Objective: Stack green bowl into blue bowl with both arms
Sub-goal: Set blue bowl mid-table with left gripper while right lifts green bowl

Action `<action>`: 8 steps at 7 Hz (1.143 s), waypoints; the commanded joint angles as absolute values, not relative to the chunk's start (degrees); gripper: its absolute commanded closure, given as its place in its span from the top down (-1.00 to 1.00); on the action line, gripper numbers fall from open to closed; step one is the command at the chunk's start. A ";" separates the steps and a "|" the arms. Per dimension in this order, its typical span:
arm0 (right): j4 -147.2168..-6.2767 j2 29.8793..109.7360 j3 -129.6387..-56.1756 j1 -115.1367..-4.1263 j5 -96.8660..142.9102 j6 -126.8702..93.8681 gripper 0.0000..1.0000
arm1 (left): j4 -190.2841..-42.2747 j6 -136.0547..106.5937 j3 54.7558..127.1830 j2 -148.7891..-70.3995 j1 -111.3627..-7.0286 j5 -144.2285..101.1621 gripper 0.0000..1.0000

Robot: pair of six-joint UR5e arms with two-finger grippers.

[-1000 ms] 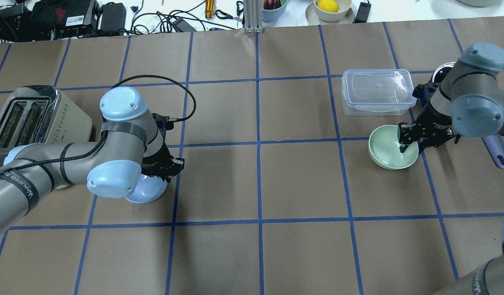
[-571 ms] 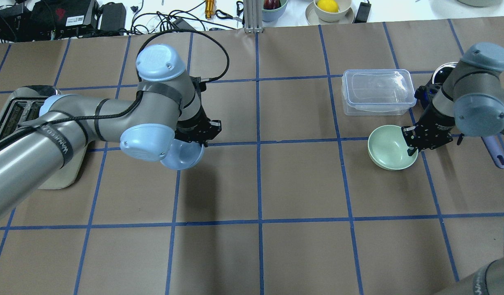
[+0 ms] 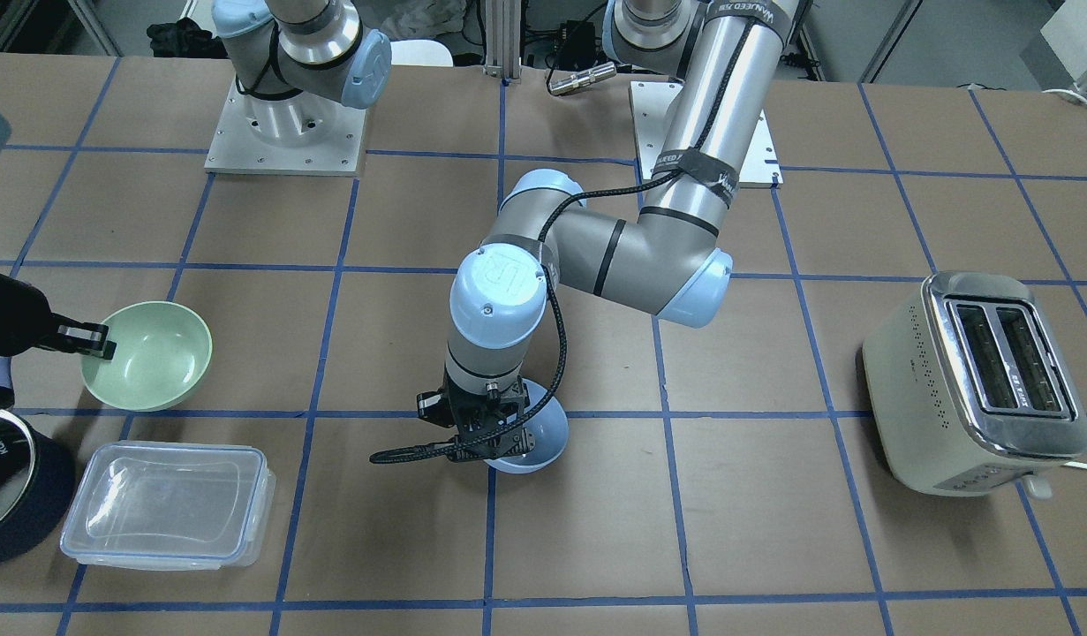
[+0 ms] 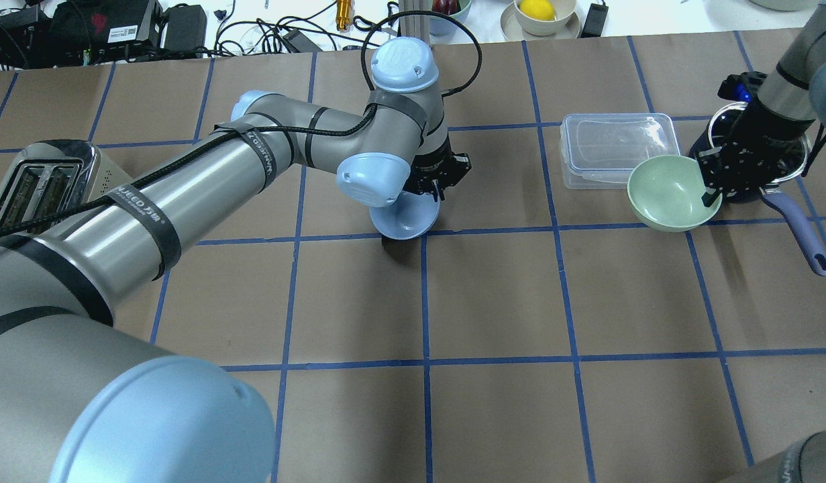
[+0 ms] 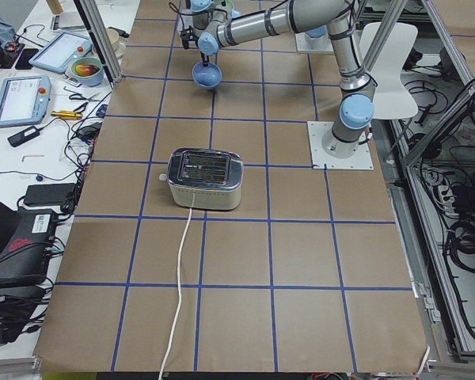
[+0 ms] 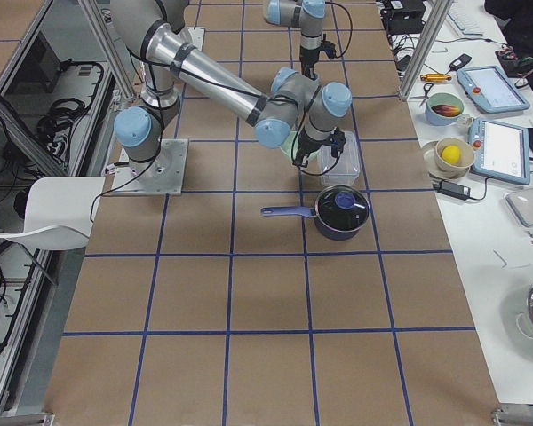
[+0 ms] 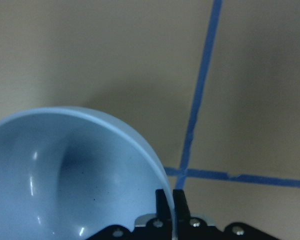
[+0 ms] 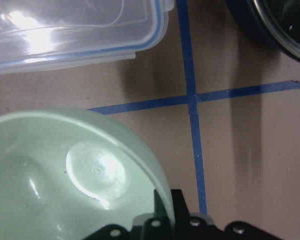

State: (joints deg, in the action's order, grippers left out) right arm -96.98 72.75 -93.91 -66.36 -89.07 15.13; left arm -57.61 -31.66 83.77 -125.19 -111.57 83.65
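My left gripper is shut on the rim of the blue bowl and holds it tilted just above the table's middle. They also show in the front view, gripper and bowl. The left wrist view shows the rim pinched between the fingers, with the bowl below left. My right gripper is shut on the rim of the green bowl and holds it raised beside the clear container. The right wrist view shows that bowl in the gripper.
A clear lidded container lies just beyond the green bowl. A dark navy saucepan with a handle stands under my right wrist. A toaster stands at the table's left end. Cables and bowls lie beyond the far edge.
My left arm carried the blue bowl from beside the toaster rightward to the table's middle. My right gripper closed on the green bowl's rim and lifted it toward the container.
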 commanded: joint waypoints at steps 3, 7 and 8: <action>-94.30 74.62 -89.66 -73.79 -85.35 14.24 -1.00 | -59.66 -28.51 80.16 -121.40 -108.40 83.76 1.00; -101.47 71.64 -88.51 -93.21 -77.97 -7.94 -1.00 | -77.74 2.41 81.03 -109.37 -91.61 83.85 1.00; -105.34 68.76 -88.51 -98.04 -77.00 -12.78 -1.00 | -80.92 3.68 81.30 -106.73 -90.02 84.02 1.00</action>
